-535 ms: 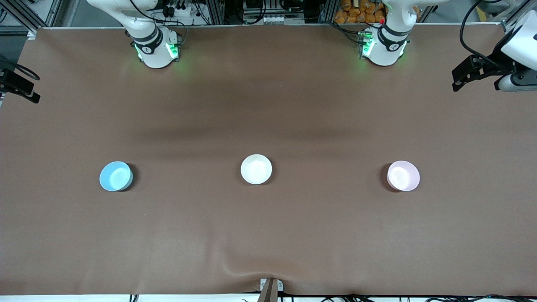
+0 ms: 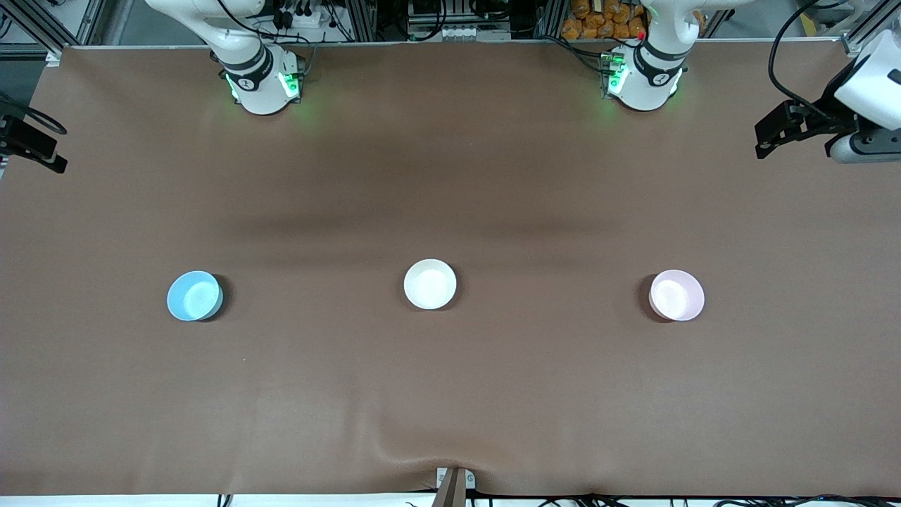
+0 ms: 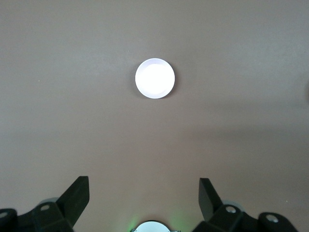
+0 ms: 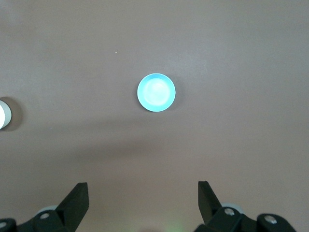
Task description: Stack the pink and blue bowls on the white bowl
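only the left gripper point(image 2: 767, 134) shifted slightly, high at the left arm's table end; bowls unchanged. front view: blue bowl point(image 2: 194, 296), white bowl point(image 2: 430, 284), pink bowl point(image 2: 676, 295) in a row, well apart. left wrist view: fingers point(image 3: 75, 198) spread, pink bowl point(image 3: 155, 78) far below. right wrist view: right gripper point(image 4: 143, 205) spread, blue bowl point(image 4: 156, 92) far below, white bowl point(image 4: 4, 114) at the edge.

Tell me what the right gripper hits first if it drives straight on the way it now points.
Likely bare table; the open right gripper looks down from high up, and the blue bowl sits just ahead of that line, though depth is unclear.
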You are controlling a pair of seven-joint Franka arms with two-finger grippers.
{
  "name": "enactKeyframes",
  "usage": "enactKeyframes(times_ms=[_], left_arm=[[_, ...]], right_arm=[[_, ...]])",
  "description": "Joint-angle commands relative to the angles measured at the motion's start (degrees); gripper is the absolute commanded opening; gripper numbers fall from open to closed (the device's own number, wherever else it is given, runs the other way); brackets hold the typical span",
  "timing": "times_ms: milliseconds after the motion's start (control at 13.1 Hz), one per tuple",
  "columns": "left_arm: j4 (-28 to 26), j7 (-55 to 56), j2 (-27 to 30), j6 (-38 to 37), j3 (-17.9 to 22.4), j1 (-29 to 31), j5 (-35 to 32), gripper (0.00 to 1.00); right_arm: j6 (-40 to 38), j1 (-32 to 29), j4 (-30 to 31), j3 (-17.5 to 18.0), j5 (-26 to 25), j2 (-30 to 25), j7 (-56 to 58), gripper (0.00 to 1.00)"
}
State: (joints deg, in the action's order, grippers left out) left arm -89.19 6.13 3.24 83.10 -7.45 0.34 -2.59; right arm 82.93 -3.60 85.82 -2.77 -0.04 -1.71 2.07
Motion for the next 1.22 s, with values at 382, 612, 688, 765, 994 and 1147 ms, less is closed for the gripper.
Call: enactKeyframes(times_ms=[382,612,688,765,994,1147], left_arm=[[-10.3,-1.2,-3.8,11.6,-0.4,2.8,1.0,1.0],[-17.4,-1.2,-3.7,20.4,-0.4,4.0,1.0,1.0],[-19.4,-1.1,-3.8,23.1,-0.4,4.0,1.0,1.0],[-21.3,-1.1,-3.8,25.7,-0.4,4.0,1.0,1.0],[-26.2,-1.1,-4.3,33.6,-0.4,5.1,1.1,1.0],[-29.7,-1.1,-5.0,39.3,-0.4,5.5,1.1,1.0]], right_arm=[[-0.5,-2.2,-1.6,0.9,-0.3,0.4,0.7,1.0],[-0.6,-2.2,-1.6,0.9,-0.1,0.4,0.7,1.0],[-0.5,-2.2,-1.6,0.9,-0.1,0.4,0.7,1.0],[-0.6,-2.2,-1.6,0.9,0.0,0.4,0.7,1.0],[-0.6,-2.2,-1.6,0.9,0.0,0.4,0.7,1.0],[-0.6,-2.2,-1.6,0.9,0.0,0.4,0.7,1.0]])
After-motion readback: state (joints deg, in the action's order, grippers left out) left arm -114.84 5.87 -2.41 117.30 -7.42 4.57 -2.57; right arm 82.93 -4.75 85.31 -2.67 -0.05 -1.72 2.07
